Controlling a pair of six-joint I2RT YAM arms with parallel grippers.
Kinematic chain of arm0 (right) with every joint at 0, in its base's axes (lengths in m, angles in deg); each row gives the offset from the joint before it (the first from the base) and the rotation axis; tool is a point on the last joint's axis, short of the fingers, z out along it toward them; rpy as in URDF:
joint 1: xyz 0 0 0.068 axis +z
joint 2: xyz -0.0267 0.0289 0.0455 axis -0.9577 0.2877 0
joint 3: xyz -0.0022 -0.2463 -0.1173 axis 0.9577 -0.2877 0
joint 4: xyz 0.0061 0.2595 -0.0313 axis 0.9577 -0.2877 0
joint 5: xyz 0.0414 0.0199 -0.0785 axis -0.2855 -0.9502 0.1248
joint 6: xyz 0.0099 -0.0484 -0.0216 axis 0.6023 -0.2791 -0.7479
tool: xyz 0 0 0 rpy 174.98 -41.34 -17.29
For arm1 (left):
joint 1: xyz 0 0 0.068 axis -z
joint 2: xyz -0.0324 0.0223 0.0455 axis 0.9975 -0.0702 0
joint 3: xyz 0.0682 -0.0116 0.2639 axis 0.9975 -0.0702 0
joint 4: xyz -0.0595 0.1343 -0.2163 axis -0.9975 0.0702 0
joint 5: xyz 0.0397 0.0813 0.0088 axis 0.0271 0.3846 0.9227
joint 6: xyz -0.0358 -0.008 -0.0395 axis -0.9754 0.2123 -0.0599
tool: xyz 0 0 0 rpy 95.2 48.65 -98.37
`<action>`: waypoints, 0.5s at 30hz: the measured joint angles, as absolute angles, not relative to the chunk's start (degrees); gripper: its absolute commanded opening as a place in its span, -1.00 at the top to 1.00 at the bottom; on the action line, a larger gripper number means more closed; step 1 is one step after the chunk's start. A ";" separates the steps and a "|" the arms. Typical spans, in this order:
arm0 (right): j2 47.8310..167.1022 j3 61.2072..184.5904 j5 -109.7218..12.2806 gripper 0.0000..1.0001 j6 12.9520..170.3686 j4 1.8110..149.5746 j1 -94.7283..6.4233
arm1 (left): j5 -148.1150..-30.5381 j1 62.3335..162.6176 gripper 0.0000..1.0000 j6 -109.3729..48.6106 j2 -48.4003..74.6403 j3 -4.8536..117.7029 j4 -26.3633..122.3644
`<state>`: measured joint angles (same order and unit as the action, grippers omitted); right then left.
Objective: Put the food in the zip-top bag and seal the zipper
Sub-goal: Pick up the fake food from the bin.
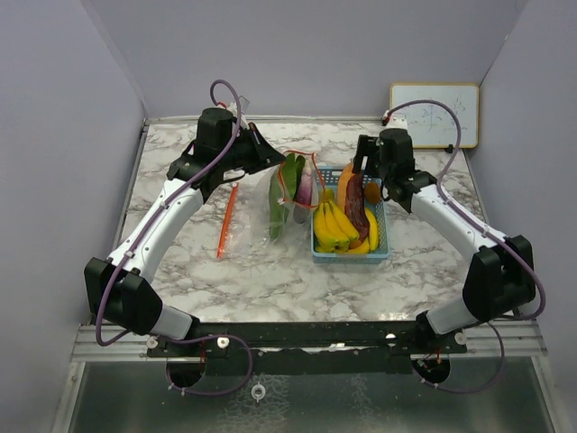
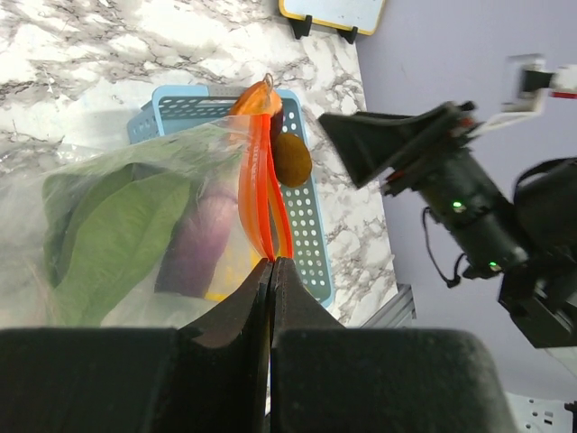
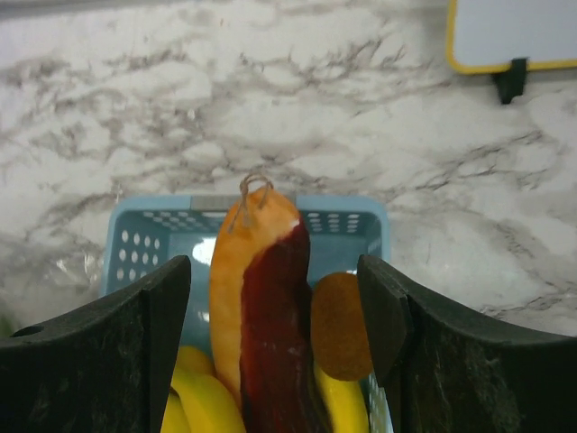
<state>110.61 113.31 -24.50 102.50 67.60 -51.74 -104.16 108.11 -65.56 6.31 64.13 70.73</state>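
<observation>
You have grey walls on the left, right and far side of the marble surface (image 1: 270,271), and a small whiteboard (image 1: 435,115) leans at the far right corner. The nearest stretch of the surface, between the arm bases and the items, is bare marble. So is the left part, up to an orange strip (image 1: 227,221) lying flat there; you cannot tell whether that strip belongs to the bag.

The zip-top bag (image 1: 287,198) sits at the centre, just beside the left rim of the light-blue basket (image 1: 383,230). Inside the bag you can see a green leafy vegetable (image 2: 108,234) and a purple piece (image 2: 194,248).

Your left claw (image 2: 271,263) has its jaws pressed together on the bag's orange zipper band (image 2: 261,180). The band runs up from the fingertips in a loop, and the mouth of the bag is raised off the surface.

Your right claw (image 3: 273,271) hangs over the far end of the basket with its jaws wide apart, gripping nothing. In the right wrist view, a long orange and dark-red piece (image 3: 266,289) lies between the two fingers. A brown round piece (image 3: 341,325) sits to the right of it, and the yellow bananas (image 3: 203,397) lie lower down in the basket. You cannot tell whether the fingers touch any of them.
</observation>
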 measured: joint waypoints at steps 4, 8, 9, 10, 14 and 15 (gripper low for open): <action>114.57 113.28 -29.75 -0.47 101.73 65.00 -52.40 | -104.59 108.11 1.00 -65.54 6.31 64.13 70.70; 118.59 113.28 -34.82 -0.49 101.38 64.96 -53.66 | -104.94 108.11 1.00 -65.54 6.31 64.13 70.70; 119.84 113.28 -35.87 -0.49 101.23 65.17 -54.36 | -105.08 108.11 1.00 -65.54 6.31 64.13 70.70; 120.73 113.28 -36.41 -0.49 101.07 65.37 -54.84 | -105.12 108.11 1.00 -65.52 6.31 64.13 70.70; 125.08 113.74 -38.62 -0.47 100.81 66.11 -56.13 | -105.34 108.11 1.00 -65.52 6.31 64.13 70.70; 126.20 114.07 -39.23 -0.46 100.66 66.33 -56.37 | -105.38 108.11 1.00 -65.52 6.31 64.13 70.70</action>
